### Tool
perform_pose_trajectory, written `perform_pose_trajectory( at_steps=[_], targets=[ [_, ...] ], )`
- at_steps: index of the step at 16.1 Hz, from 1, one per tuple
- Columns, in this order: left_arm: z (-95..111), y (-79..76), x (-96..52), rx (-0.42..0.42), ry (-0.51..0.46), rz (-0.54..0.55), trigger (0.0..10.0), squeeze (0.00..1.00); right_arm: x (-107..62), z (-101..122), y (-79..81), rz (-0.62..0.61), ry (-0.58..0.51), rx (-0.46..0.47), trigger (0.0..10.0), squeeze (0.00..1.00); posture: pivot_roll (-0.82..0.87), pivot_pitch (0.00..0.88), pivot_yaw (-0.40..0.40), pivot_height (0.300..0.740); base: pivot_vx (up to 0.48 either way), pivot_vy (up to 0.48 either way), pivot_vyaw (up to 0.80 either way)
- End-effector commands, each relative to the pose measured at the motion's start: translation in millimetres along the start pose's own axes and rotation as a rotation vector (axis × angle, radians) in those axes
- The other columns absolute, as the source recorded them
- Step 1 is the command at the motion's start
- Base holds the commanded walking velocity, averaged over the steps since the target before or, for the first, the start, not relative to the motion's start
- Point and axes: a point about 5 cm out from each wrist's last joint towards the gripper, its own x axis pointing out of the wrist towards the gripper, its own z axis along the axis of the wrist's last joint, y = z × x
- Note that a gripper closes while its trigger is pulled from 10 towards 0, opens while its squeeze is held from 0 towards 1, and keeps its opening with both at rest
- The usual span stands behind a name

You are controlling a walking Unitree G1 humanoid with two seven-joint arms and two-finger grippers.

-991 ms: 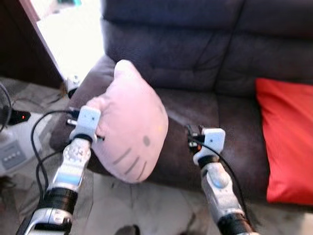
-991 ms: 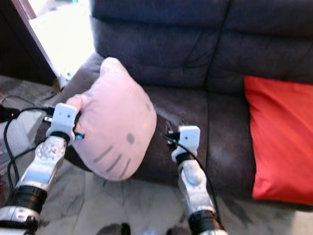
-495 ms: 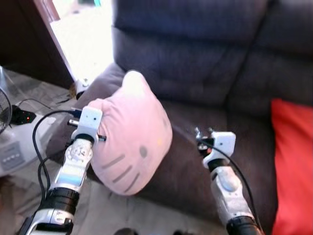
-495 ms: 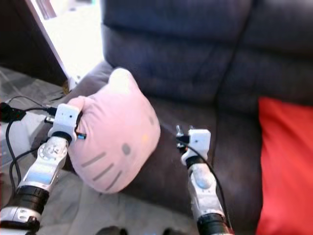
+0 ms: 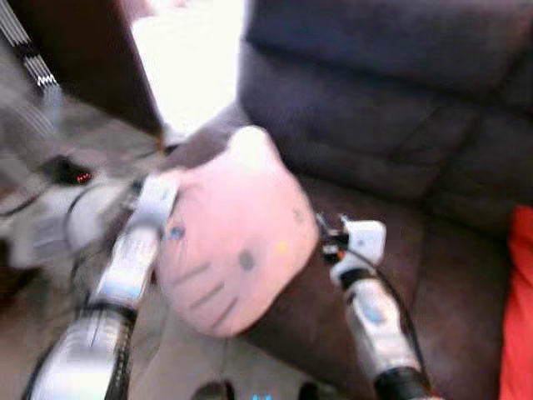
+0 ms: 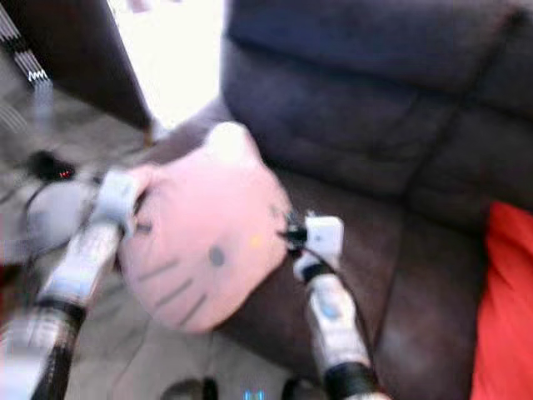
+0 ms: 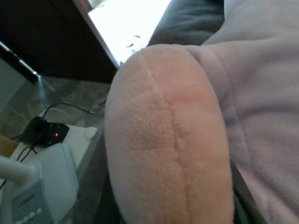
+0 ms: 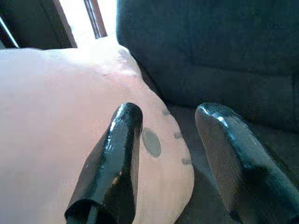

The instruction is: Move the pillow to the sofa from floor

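Observation:
A pink cat-face pillow (image 5: 237, 233) hangs in front of the dark sofa's (image 5: 400, 125) left arm and seat edge, its lower part off the seat front. My left gripper (image 5: 175, 218) holds it at its left side, where the left wrist view shows a pillow ear (image 7: 168, 140) up close and the fingers are buried in the plush. My right gripper (image 8: 168, 112) is open at the pillow's right edge, one finger (image 8: 117, 154) over the pink face and the other over the seat. The eye views are blurred.
A red cushion (image 5: 520, 308) lies on the sofa seat at the far right. On the floor to the left are a power strip with a red light (image 5: 71, 175), cables and a white appliance (image 7: 42, 186). Dark wooden furniture (image 5: 83, 58) stands at back left.
The camera has swung, so the whole picture shifted right and blurred. The right gripper has closed in on the pillow's right edge. The pillow stays in the left gripper.

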Motion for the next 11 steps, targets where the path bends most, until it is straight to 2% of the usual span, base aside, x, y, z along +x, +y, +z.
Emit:
perform_pose_trajectory(
  at_steps=[1, 3, 5, 6, 7, 8, 9, 10, 11],
  targets=[
    [27, 7.0, 10.9, 0.012, -0.068, -0.006, 10.0, 0.0, -3.9, -6, -1.4, -0.011, 0.026, 0.009, 10.0, 0.0, 0.15, 0.192, 0.016, 0.74, 0.0, 0.0, 0.0],
    [79, 15.9, 30.2, 0.088, -0.107, -0.035, 10.0, 0.0, -5.5, -8, -2.5, -0.022, 0.027, 0.011, 10.0, 0.0, 0.14, 0.19, 0.037, 0.74, 0.0, 0.0, 0.0],
    [115, 17.1, 36.9, 0.065, -0.128, -0.065, 10.0, 0.0, -12.7, -8, -8.7, -0.054, 0.02, 0.006, 10.0, 0.0, 0.1, 0.185, 0.07, 0.74, 0.0, 0.0, 0.0],
    [117, 9.3, 38.5, 0.146, -0.103, -0.094, 10.0, 0.0, -18.7, -9, -11.0, -0.063, 0.015, 0.0, 10.0, 0.0, 0.07, 0.186, 0.091, 0.74, 0.0, 0.0, 0.0],
    [116, -1.7, 39.5, 0.183, -0.078, -0.144, 10.0, 0.0, -29.8, -13, -13.5, -0.082, 0.021, -0.007, 10.0, 0.0, 0.03, 0.193, 0.103, 0.74, 0.0, 0.0, 0.0],
    [119, -6.5, 40.5, 0.217, -0.077, -0.114, 10.0, 0.0, -45.1, -18, -18.0, -0.113, 0.034, -0.011, 10.0, 0.0, -0.02, 0.191, 0.121, 0.74, 0.0, 0.0, 0.0],
    [141, -3.7, 41.0, 0.273, -0.146, -0.016, 10.0, 0.0, -63.1, -18, -24.3, -0.145, 0.039, -0.024, 10.0, 0.0, -0.09, 0.201, 0.124, 0.74, 0.0, 0.0, 0.0],
    [163, 2.7, 39.5, 0.22, -0.226, 0.051, 10.0, 0.0, -68.7, -15, -28.1, -0.16, 0.038, -0.036, 10.0, 0.0, -0.11, 0.207, 0.117, 0.74, 0.0, 0.0, 0.0],
    [181, 17.1, 37.0, 0.067, -0.273, 0.119, 10.0, 0.0, -69.6, -9, -32.0, -0.171, 0.027, -0.043, 10.0, 0.0, -0.11, 0.231, 0.105, 0.74, 0.0, 0.0, 0.0]
  ],
)
